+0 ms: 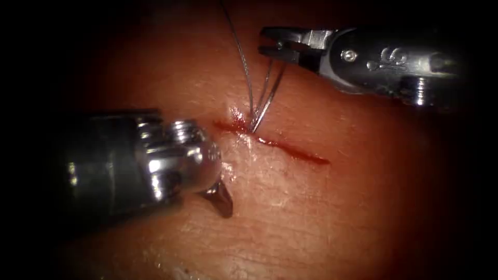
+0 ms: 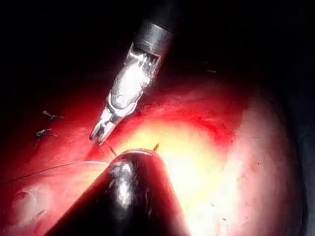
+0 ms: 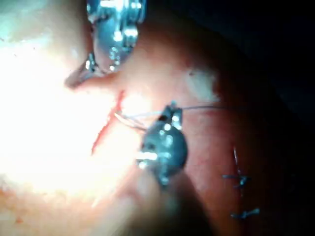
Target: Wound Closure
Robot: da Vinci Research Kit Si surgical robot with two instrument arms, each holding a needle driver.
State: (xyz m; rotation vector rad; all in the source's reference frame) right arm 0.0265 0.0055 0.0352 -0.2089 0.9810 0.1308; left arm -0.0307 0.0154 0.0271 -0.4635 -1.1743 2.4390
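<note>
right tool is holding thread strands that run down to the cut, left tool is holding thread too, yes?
Half right. The right tool does grip the thread, whose strands run down to the cut in the tissue. The left tool holds nothing: in the endoscope view its tip sits low over bare tissue below the cut's left end, with no thread at it.

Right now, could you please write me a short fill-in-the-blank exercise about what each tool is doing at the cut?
1. The right tool is shut on the ____.
2. The thread enters the tissue near the ____ end of the cut.
3. The left tool holds ____.

Missing words: thread; left; nothing
</note>
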